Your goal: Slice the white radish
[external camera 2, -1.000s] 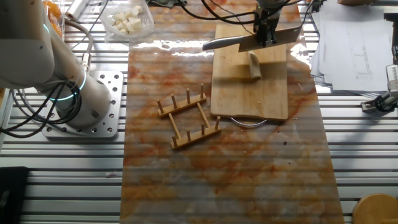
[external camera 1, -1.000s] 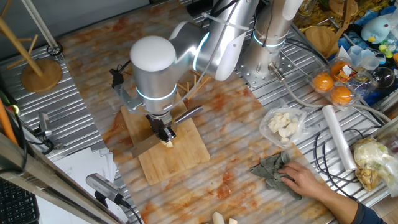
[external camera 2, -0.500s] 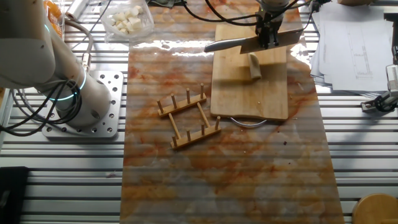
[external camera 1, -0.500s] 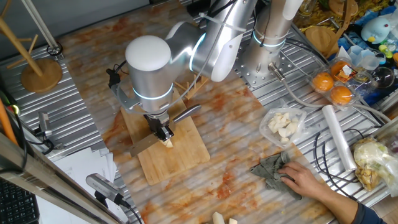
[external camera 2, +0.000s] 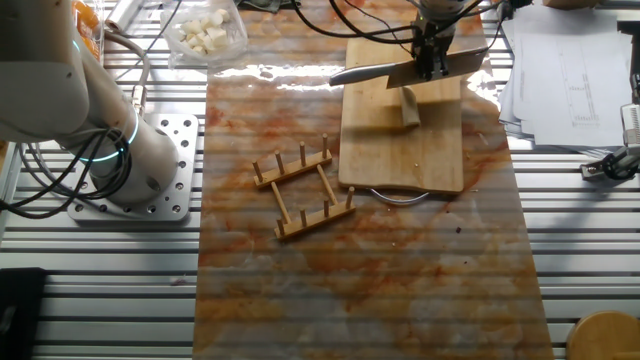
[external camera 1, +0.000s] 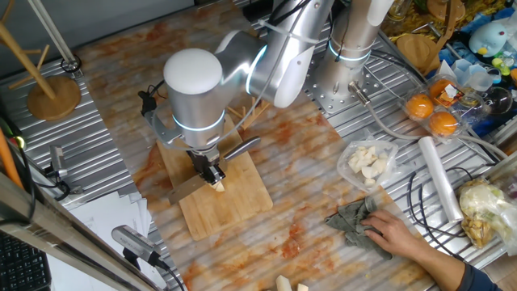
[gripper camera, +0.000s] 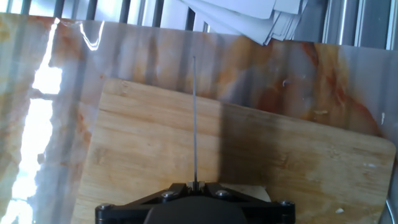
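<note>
now, your gripper (external camera 2: 432, 62) is clamped on the knife (external camera 2: 400, 71), blade edge-on in the hand view, poised over the cutting board (external camera 2: 400, 150). the white radish (external camera 2: 409, 108) lies on the board's far half beneath it. keep the blade upright, square across the strip, and press straight down.

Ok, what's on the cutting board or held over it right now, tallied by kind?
White radish: 1, one strip lying on the cutting board
Knife: 1, held in the fingers, blade over the strip's far end
Total: 2
</note>
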`<state>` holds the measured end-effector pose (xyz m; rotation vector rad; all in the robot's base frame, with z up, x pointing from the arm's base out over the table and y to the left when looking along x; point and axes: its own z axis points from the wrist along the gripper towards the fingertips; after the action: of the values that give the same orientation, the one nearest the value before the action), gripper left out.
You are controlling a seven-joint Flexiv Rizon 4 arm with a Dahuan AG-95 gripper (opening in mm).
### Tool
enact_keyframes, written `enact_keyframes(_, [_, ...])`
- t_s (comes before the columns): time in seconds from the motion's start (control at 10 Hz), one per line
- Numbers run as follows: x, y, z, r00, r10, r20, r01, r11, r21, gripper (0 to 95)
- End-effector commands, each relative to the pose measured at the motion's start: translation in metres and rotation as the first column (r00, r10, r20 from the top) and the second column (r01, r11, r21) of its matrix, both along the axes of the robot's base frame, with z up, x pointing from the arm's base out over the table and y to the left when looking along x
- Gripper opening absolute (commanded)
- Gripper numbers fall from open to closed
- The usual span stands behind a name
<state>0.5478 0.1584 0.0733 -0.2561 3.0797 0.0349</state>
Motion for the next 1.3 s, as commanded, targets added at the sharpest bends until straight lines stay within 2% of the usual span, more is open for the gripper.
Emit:
enact_keyframes(0.1, [0.000,-0.001,-0.004,1.000,0.004,0.006,-0.004,1.000,0.000,0.0])
enact_keyframes(0.4, [0.002,0.001,-0.003,1.000,-0.003,0.002,0.003,1.000,0.002,0.0])
enact_keyframes(0.7, [0.001,0.000,-0.008,1.000,0.005,0.007,-0.005,1.000,0.000,0.0])
enact_keyframes(1.1, [0.002,0.001,-0.008,1.000,0.000,0.009,0.000,1.000,0.003,0.0])
enact_keyframes(1.3, [0.001,-0.001,-0.018,1.000,-0.004,0.031,0.004,1.000,0.003,0.0])
